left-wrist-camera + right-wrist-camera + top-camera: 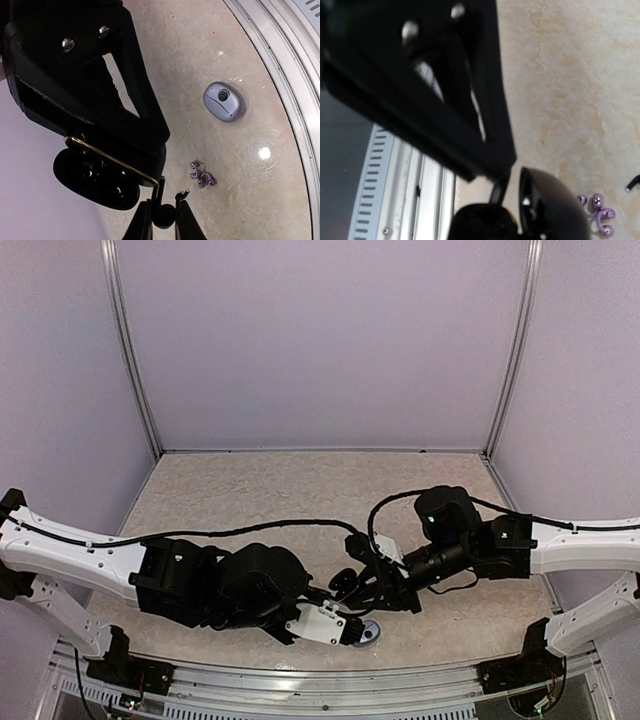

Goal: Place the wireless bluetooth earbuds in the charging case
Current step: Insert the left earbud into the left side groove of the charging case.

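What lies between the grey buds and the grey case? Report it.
Nothing visible does. Only bare table separates the grey buds from the grey case. The case looks shut, though, so it would probably need opening before the buds can go in.

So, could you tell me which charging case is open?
The black case, its lid swung up; the lilac case lies shut on the table.
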Controlling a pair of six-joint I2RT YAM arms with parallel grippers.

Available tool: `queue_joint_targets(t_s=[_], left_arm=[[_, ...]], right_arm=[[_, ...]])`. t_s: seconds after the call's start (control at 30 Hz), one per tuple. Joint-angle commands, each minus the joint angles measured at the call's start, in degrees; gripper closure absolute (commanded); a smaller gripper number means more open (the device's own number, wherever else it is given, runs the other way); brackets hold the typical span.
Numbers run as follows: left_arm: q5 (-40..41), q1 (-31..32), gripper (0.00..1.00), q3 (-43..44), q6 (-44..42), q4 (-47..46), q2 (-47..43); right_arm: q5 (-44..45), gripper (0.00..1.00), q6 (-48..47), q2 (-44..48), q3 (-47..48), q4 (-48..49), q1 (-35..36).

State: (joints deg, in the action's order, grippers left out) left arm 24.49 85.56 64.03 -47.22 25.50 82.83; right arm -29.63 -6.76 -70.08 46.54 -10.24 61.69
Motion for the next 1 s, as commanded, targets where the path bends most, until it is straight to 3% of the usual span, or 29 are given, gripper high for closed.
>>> queue_joint_targets(t_s=[0.0, 0.97], left_arm=[[-0.80, 0.49, 0.89, 1.69, -0.69, -0.62, 0.93], [-1.95, 0.41, 0.89, 2.02, 0.16, -0.76, -2.79]], right_arm=[[-1.72, 1.00, 1.11, -1.18, 2.23, 1.01, -0.34], [-3.41, 1.00, 1.69, -1.82, 2.23, 0.64, -0.97]])
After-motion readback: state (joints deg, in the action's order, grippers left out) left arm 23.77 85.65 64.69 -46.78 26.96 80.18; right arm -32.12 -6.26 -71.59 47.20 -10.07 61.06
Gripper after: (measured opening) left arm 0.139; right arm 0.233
